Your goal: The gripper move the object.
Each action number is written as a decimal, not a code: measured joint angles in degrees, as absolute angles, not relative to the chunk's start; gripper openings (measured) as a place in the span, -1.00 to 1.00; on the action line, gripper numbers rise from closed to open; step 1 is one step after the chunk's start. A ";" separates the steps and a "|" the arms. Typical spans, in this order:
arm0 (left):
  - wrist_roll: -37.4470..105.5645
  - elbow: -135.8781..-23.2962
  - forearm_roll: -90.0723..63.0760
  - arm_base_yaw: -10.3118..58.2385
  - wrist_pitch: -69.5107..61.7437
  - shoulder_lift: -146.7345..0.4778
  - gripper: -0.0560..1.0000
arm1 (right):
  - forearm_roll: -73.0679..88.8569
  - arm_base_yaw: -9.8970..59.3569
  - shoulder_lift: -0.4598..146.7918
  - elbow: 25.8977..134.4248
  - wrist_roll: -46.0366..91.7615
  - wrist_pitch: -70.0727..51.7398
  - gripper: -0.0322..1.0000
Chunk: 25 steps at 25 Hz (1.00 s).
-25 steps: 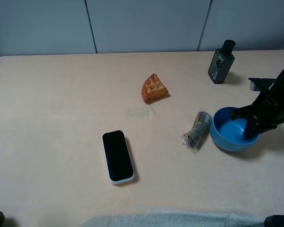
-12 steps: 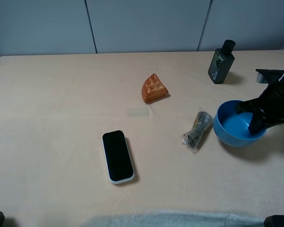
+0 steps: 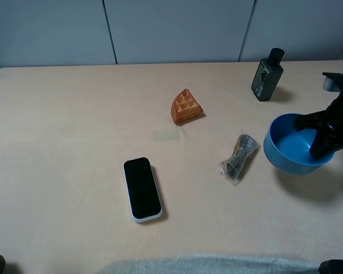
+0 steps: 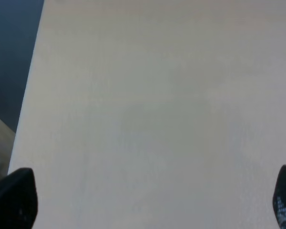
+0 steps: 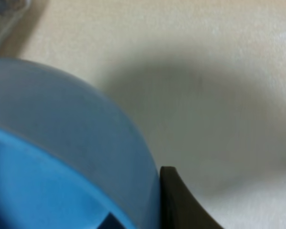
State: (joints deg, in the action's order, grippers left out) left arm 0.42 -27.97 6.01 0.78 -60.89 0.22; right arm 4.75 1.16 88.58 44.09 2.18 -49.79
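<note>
Holding: the right gripper has its jaws closed on the rim of the blue bowl, one side inside the bowl and the other outside its wall.
Bowl position: near the right edge of the worktop, about midway between the far and near edges, mouth up.
Bowl height: clear of the worktop, with its shadow spread on the surface below it and toward the near edge.
Right wrist view: a dark finger sits flush against the bowl's outer wall; the lighter blue inside fills the corner of the view.
Left gripper: jaws wide apart, gripping nothing, with bare worktop between the tips and one edge of the worktop in its view.
Wrapper: crumpled and lying flat, just beside the bowl on the side away from the right edge, not touching it.
Bottle: dark, upright, near the far right corner.
Waffle wedge: orange, near the middle, closer to the far edge.
Phone: black with a white rim, lying flat toward the near edge, well apart from the bowl.
</note>
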 joint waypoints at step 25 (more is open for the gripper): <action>0.42 -27.97 6.01 0.78 -60.89 0.22 0.96 | 6.66 12.34 87.50 61.52 -4.25 -63.94 -0.96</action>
